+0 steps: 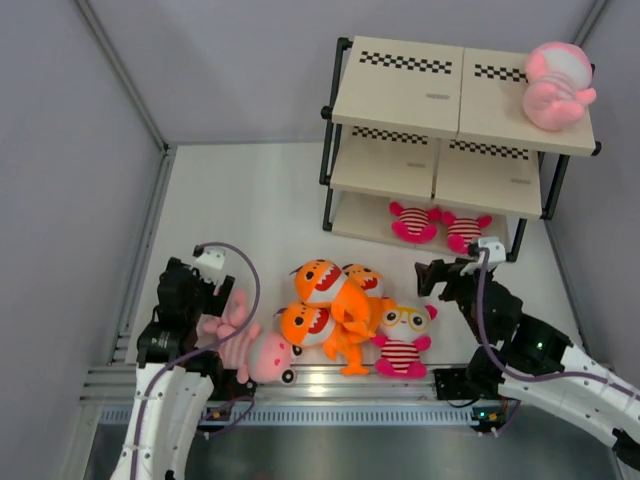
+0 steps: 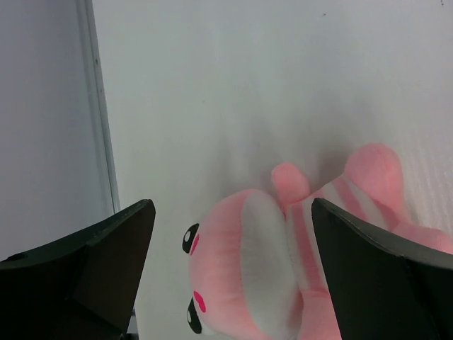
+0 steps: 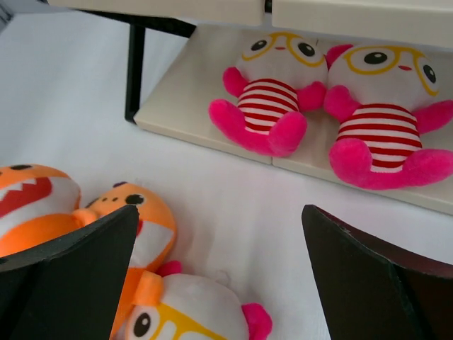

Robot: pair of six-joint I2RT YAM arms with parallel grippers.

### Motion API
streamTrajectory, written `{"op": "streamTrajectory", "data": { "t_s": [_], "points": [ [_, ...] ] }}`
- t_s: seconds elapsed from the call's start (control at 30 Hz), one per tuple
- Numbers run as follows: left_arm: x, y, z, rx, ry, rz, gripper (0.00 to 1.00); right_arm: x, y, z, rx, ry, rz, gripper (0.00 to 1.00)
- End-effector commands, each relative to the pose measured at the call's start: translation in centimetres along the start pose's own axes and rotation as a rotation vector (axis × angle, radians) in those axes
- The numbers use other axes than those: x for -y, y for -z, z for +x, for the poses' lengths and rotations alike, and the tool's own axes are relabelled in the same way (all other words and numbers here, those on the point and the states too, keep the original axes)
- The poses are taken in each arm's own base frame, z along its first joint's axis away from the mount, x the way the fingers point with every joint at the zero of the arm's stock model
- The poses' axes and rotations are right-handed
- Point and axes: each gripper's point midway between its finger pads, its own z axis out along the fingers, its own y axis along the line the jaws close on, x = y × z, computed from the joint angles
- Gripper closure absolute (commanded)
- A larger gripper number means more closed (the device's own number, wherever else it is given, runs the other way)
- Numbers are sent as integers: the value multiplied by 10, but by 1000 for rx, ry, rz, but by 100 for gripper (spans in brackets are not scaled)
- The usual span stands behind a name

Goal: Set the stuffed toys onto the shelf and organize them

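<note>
Beige shelf (image 1: 400,90), overhead: parked at the far right corner of the table (image 1: 250,200); top tier carrying one shelved pink doll (image 1: 555,85) at its right end, middle tier showing nothing, bottom tier holding the magenta pair (image 1: 413,222) side by side.
Loose toys, overhead: bunched along the near edge, orange sharks (image 1: 318,282) piled together, loose magenta creature (image 1: 402,335) pressed to their right, loose pink doll (image 1: 250,345) on its side to their left.
Left gripper (image 1: 215,295), overhead: hovering right by the loose pink doll, carrying nothing.
Right gripper (image 1: 435,278), overhead: hanging between the loose toys and the bottom tier, carrying nothing.
Left fingers (image 2: 106,262), left wrist: spread wide, loose pink doll (image 2: 283,269) framed between them on the table, face toward one finger, striped body toward the other; no contact to be seen.
Step in hand: probably lining up a pick of that doll, not yet gripped.
Next move: likely a drop over the striped body, a squeeze, then a carry to the top tier beside the shelved pink doll; soft plush, so a deep bite needed.
Right fingers (image 3: 375,276), right wrist: wide apart too, the loose magenta creature's head low between them.
Bottom tier (image 3: 191,92), right wrist: magenta pair (image 3: 265,99) leaning back, arms touching, bare board free at the left end.
Near the right gripper: orange sharks (image 3: 148,219) at lower left, loose magenta creature (image 3: 184,312) just below, plausibly the right arm's pick for that free spot.
</note>
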Motion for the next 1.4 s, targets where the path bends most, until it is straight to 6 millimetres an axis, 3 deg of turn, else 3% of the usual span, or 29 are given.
{"op": "streamTrajectory", "data": {
  "t_s": [0.0,0.1,0.2,0.27,0.33,0.4,0.43,0.47,0.63,0.77,0.83,0.93,0.97,1.07,1.1,1.13,1.2,1.23,1.3,1.33,1.37],
  "points": [
    [-12,5,-14,43,40,-51,1,-20,7,-51,93,-155,-78,1],
    [-20,11,-21,54,60,-87,1,-29,7,-64,75,-240,-79,1],
    [-28,18,-30,72,79,-113,1,-47,7,-65,-31,-206,-112,1],
    [-32,25,-41,95,92,-116,2,-72,8,-67,-135,-150,-186,1],
    [-29,30,-48,106,104,-85,2,-86,17,-47,-289,-40,-267,1],
    [-24,33,-55,126,86,-45,2,-89,15,-45,-380,32,-241,0],
    [-23,33,-55,129,82,-34,2,-69,14,-27,-465,78,-115,1],
    [-20,33,-54,127,75,-19,1,-64,16,-25,-495,20,-50,1],
    [-18,35,-54,125,62,-6,1,-52,40,40,-732,-19,22,0],
    [-17,34,-51,122,57,-3,2,-35,61,100,-919,-40,123,11],
    [-17,34,-52,122,58,-5,1,-33,73,126,-1008,-69,134,16],
    [-16,34,-52,125,57,0,2,-58,74,149,-1047,-159,23,15],
    [-16,34,-52,126,55,-2,1,-57,73,162,-1053,-180,30,15],
    [-16,34,-51,125,55,-3,1,-50,69,177,-1042,-183,68,17],
    [-16,33,-50,119,55,-1,1,-50,63,177,-1016,-185,71,21],
    [-15,33,-50,119,55,1,1,-50,61,176,-1003,-186,68,34],
    [-15,32,-48,116,51,2,1,-49,56,172,-963,-188,64,52],
    [-15,32,-49,117,51,2,1,-48,55,167,-940,-184,48,73],
    [-14,31,-47,111,48,4,1,-46,51,152,-880,-186,51,92],
    [-14,31,-46,111,48,2,2,-40,55,144,-862,-190,64,100],
    [-14,31,-46,111,46,2,1,-42,53,130,-829,-203,60,100]
  ]
}}
